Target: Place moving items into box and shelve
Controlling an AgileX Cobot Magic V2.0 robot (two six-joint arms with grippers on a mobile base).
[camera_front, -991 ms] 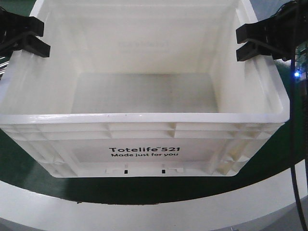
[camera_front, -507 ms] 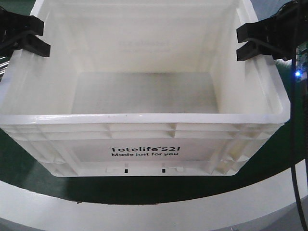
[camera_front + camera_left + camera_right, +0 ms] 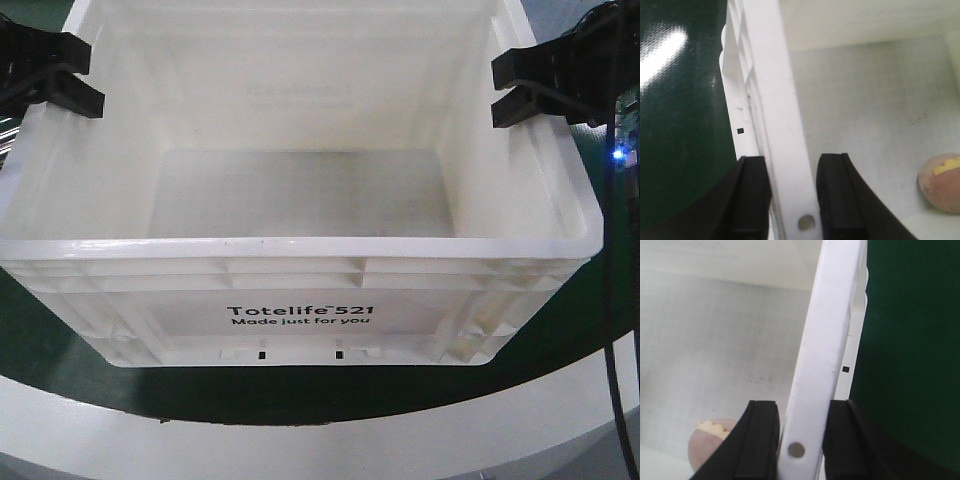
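White Totelife box [image 3: 300,270] on green tabletop [image 3: 30,350], left gripper [image 3: 85,78] clamped on its left rim, right gripper [image 3: 500,90] clamped on right rim, wrist cams show fingers [image 3: 837,195] straddling each wall, plus pinkish round item [image 3: 941,182] on the box floor, front cam doesn't catch it

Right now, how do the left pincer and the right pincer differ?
The left pincer straddles the box at its left rim; the right pincer at its right rim. A blue light glows near the right pincer, none near the left. Both are black and shut on the rim.
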